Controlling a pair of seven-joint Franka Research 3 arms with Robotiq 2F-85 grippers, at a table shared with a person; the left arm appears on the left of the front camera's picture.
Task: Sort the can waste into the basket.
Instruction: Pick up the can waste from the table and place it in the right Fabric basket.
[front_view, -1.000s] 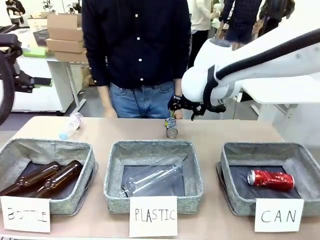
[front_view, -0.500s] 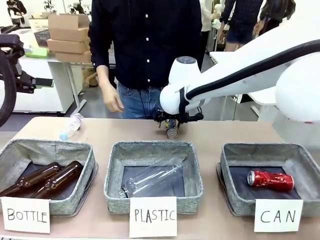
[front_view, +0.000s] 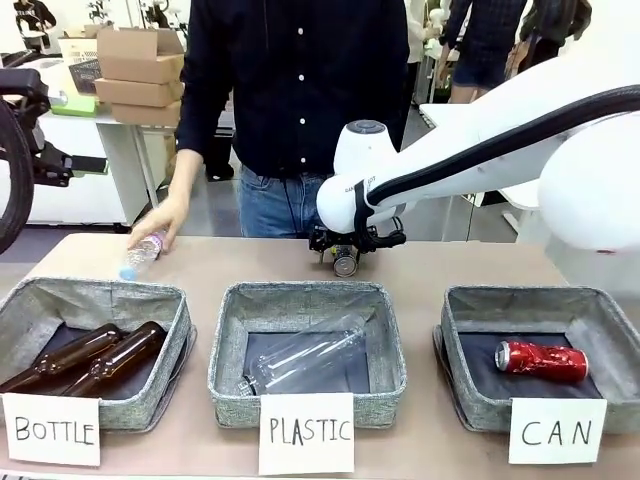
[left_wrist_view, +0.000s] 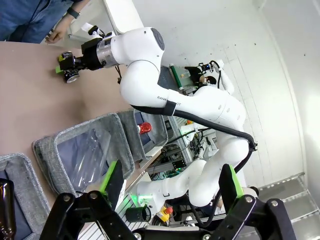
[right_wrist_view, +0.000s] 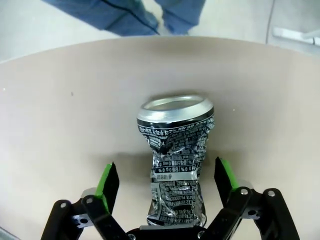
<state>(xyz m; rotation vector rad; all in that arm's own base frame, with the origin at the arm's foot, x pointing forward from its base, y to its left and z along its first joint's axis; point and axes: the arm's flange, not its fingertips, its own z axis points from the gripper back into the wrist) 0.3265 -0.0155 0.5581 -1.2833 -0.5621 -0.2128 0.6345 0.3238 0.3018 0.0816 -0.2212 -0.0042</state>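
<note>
One crushed dark can (right_wrist_view: 176, 160) lies on your table (right_wrist_view: 60, 115) between the spread fingers of your right claw (right_wrist_view: 167, 182), red can (front_view: 542, 360) already in the CAN basket (front_view: 455, 330), left claw (left_wrist_view: 170, 187) spread, empty.

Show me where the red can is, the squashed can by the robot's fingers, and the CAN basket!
red can (front_view: 542, 360), front view, middle of its side.
squashed can (right_wrist_view: 177, 165), right wrist view, crumpled printed body.
CAN basket (front_view: 455, 355), front view, left wall.
</note>
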